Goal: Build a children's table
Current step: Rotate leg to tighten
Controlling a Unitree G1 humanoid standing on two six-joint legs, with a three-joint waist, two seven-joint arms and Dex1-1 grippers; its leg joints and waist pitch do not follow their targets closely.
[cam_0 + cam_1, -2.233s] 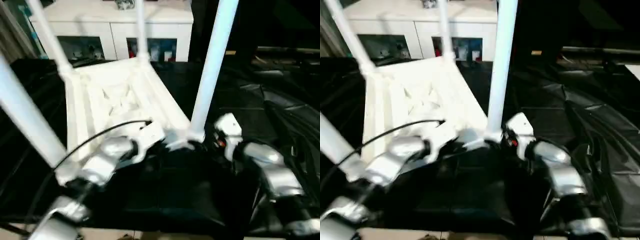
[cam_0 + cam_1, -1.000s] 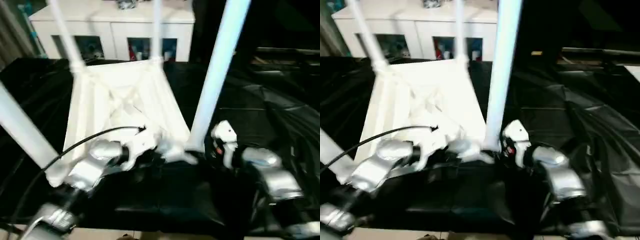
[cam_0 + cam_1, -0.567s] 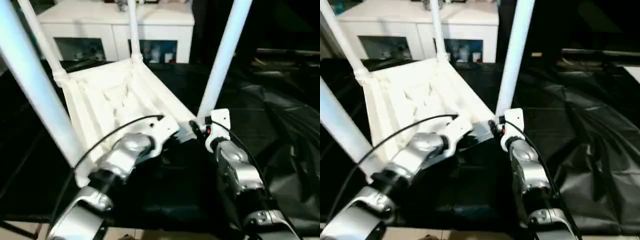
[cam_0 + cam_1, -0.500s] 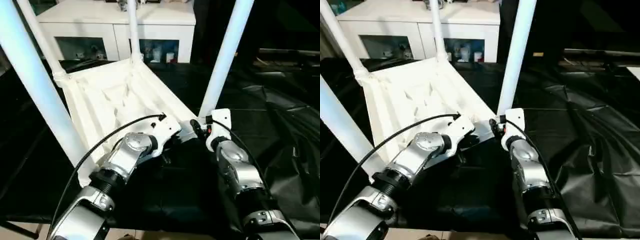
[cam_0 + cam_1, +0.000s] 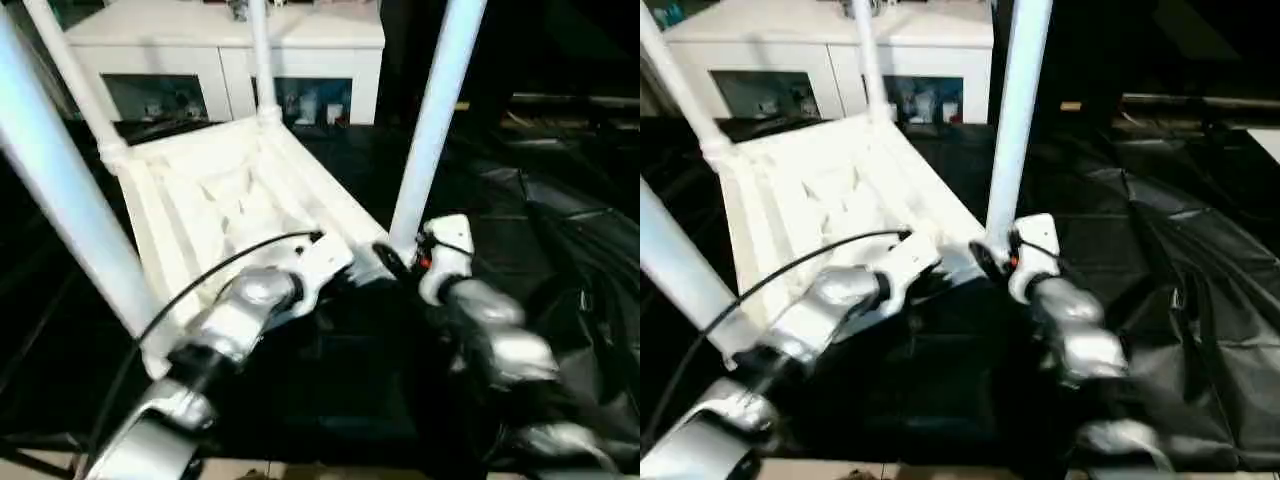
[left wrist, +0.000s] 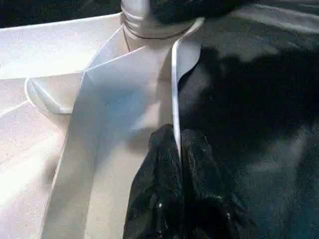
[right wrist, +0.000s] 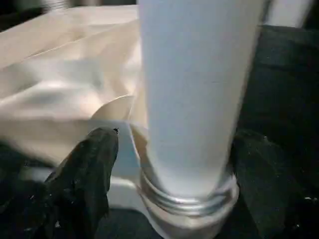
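The children's table lies upside down on black cloth, its ribbed top (image 5: 230, 200) facing up and its legs standing upright. My left gripper (image 6: 177, 137) is shut on the thin rim of the top (image 6: 174, 84) at the near edge, close to a corner socket (image 6: 142, 22). My right gripper (image 7: 174, 149) is open around the base of the near right leg (image 5: 430, 130). One black finger (image 7: 84, 169) stands on each side of the leg (image 7: 194, 89), and the left one is apart from it. The near left leg (image 5: 50, 180) rises beside my left arm.
A white cabinet (image 5: 220, 50) with glass-fronted compartments stands behind the table. Wrinkled black cloth (image 5: 560, 230) covers the ground to the right. A black cable (image 5: 200, 280) arcs over my left forearm. Two far legs (image 5: 262, 60) stand at the back corners.
My right forearm has swung outward to the right and is blurred, and its fingers stand wider around the leg. The left gripper keeps its hold on the rim. The camera has shifted slightly.
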